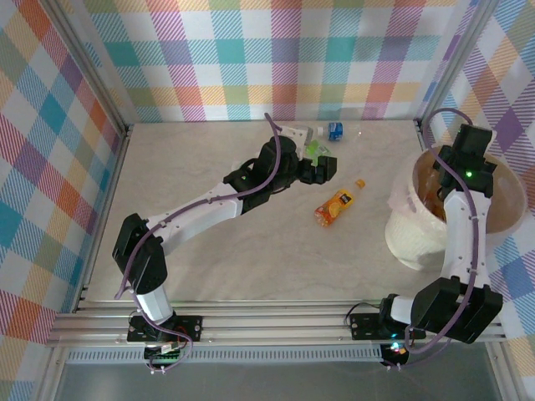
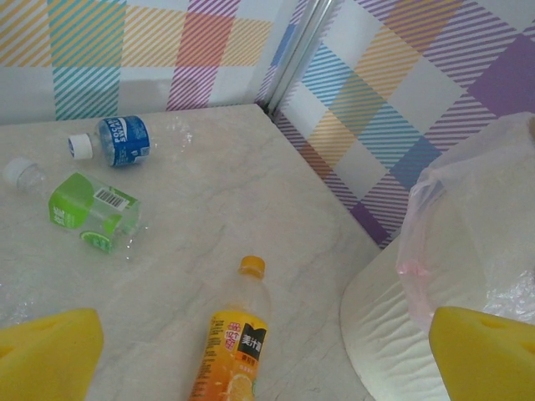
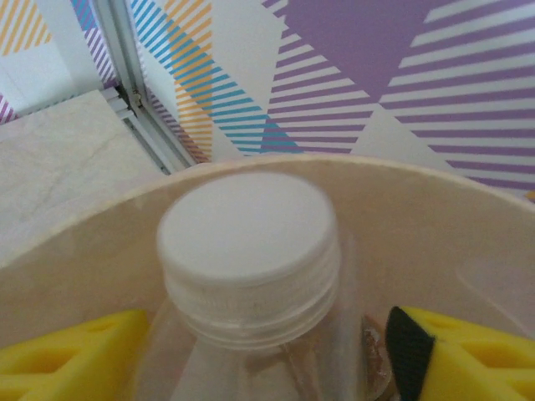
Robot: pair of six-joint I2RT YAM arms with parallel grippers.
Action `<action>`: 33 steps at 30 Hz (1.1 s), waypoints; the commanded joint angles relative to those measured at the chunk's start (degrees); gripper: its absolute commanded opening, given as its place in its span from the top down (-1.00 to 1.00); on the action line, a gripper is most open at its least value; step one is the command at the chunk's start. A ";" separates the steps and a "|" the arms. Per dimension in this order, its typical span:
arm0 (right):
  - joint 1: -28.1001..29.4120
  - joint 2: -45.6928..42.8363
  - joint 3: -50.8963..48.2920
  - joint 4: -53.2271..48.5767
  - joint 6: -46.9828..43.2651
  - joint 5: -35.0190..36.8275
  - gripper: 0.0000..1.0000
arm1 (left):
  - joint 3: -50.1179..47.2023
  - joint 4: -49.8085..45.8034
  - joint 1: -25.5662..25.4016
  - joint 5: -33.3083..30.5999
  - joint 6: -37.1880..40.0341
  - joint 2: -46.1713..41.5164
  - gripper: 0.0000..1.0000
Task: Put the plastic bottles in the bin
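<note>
1. Right now a clear bottle with a white cap (image 3: 248, 251) sits between the yellow fingers (image 3: 75, 355) of the right pincer (image 3: 267, 351), its cap turned toward the wrist camera. Its outline is blurred, and I cannot tell whether the pads clamp it or merely flank it.
2. Behind that bottle curves the pale inner wall of the bin (image 3: 435, 192), so bottle and pincer are at the bin's opening. In the top view the bin (image 1: 414, 238) stands on the right side of the table (image 1: 251, 251), close to the right wall, with the right arm reaching up over its rim.
3. An orange bottle (image 1: 338, 205) lies on its side on the table, left of the bin and apart from it, its orange cap pointing toward the far right.
4. Farther back, a green-labelled bottle (image 1: 314, 153) lies just beyond the left pincer (image 1: 322, 170), and a blue-labelled bottle (image 1: 336, 130) lies close to the far wall. In the left wrist view both lie on their sides with white caps to the left, near each other but not touching.
5. The left pincer stands wide apart with nothing between its fingers. It hangs above the table, the orange bottle lying below the gap.
</note>
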 commanded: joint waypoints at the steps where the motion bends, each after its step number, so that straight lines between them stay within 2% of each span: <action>1: -0.70 0.44 0.17 2.27 0.48 1.84 -0.41 | 2.04 -0.46 -0.12 -0.66 -0.05 0.25 -1.00; 9: -1.22 -4.08 -0.85 3.29 1.40 -0.66 -0.07 | 1.76 -1.06 -0.13 -1.49 0.43 -0.06 -1.00; 16: -3.25 -10.37 -0.29 4.78 6.69 -7.51 0.02 | 2.01 -1.10 -0.12 -1.17 0.47 0.32 -1.00; 21: -7.62 -11.06 -1.72 4.53 13.24 -19.67 0.02 | 1.82 -1.59 -0.12 -1.58 0.77 0.04 -1.00; 24: -7.93 -11.48 -0.01 1.11 13.50 -23.61 0.02 | 1.68 -1.72 -0.19 -1.59 0.91 -0.32 -1.00; 29: -7.86 -12.96 4.93 -8.78 10.64 -23.65 0.05 | 1.62 -1.28 -0.15 -1.14 0.69 -0.22 -1.00; 33: -7.90 -15.06 5.55 -10.06 11.83 -30.27 0.06 | 1.34 -0.45 -0.12 0.07 0.55 -0.03 -1.00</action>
